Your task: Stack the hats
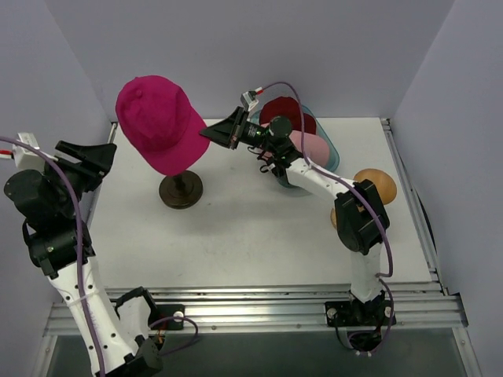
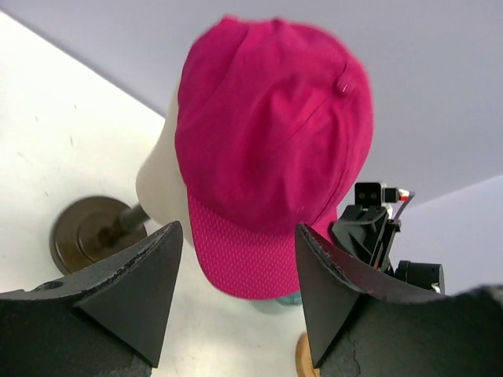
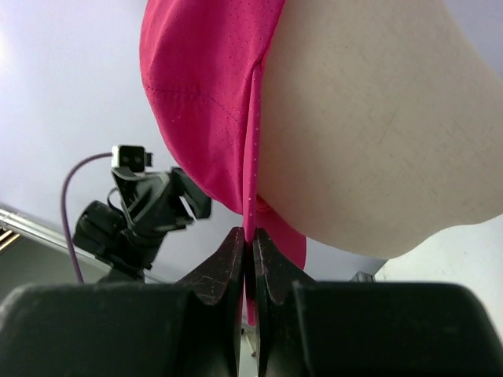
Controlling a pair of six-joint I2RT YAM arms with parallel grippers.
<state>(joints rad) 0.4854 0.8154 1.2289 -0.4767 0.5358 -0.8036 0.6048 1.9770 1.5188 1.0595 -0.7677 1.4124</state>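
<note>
Left wrist view, closest things first: the left gripper [image 2: 236, 229] has its jaws wide apart and nothing between them, aimed at the cap but clear of it. I'd say it is moving, still off the fabric, while the other arm does the handling.

Just past those fingers, the dark round stand base [image 2: 90, 232] sits on the white table [image 1: 236, 236]. It carries the cream head form [image 2: 157, 184] on a short post. The magenta peaked cap [image 2: 267, 149] sits over that form, peak angled down away from the left arm.

It is a soft cap. The crown is smooth cloth with stitched panel seams and a small knob-like detail near the top. The peak has a finer, dotted weave.

On the cap's far side, the right gripper [image 3: 250, 243] has its jaws pressed together on the edge of the cap's peak, tight against the form. That looks to me like a hold for settling the cap square on the form, so it gives a steady base for the stack.

Farther back is the clear teal tray [image 1: 334, 157], holding the dark red hat [image 1: 287, 110] and a pale pink hat [image 1: 313, 145]. I cannot tell whether another lies under them. A tan egg-shaped form [image 1: 376, 184] rests well off to the right.
</note>
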